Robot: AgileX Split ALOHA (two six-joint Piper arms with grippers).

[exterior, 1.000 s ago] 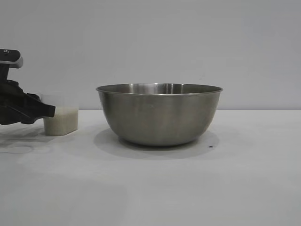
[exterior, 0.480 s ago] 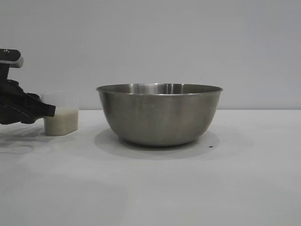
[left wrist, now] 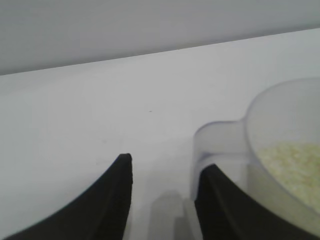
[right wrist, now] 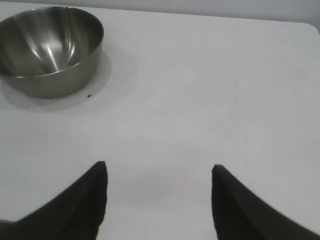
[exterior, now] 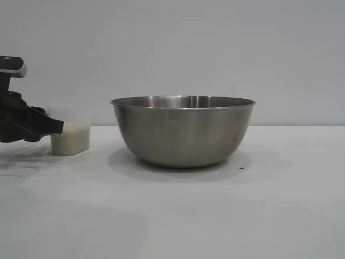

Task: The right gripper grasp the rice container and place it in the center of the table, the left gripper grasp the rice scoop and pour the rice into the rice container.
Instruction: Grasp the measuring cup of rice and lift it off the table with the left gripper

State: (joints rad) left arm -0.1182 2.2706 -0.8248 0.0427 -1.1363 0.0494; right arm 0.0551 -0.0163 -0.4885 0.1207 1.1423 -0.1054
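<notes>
The rice container [exterior: 183, 132], a large steel bowl, stands empty at the middle of the table [exterior: 269, 205]. The rice scoop [exterior: 70, 137], a translucent cup about half full of rice [exterior: 71, 141], stands to its left. My left gripper [exterior: 54, 128] is at the scoop's left side, low over the table. In the left wrist view the left gripper [left wrist: 167, 170] is open, and the scoop's handle [left wrist: 220, 142] lies just past one fingertip [left wrist: 210, 182], not between the jaws; rice [left wrist: 292, 160] shows inside the cup. My right gripper [right wrist: 159, 167] is open and empty over bare table, far from the bowl [right wrist: 50, 47].
A small dark speck [exterior: 241, 168] lies on the table by the bowl's right foot. The table's rounded far corner [right wrist: 312, 27] shows in the right wrist view. A plain grey wall stands behind the table.
</notes>
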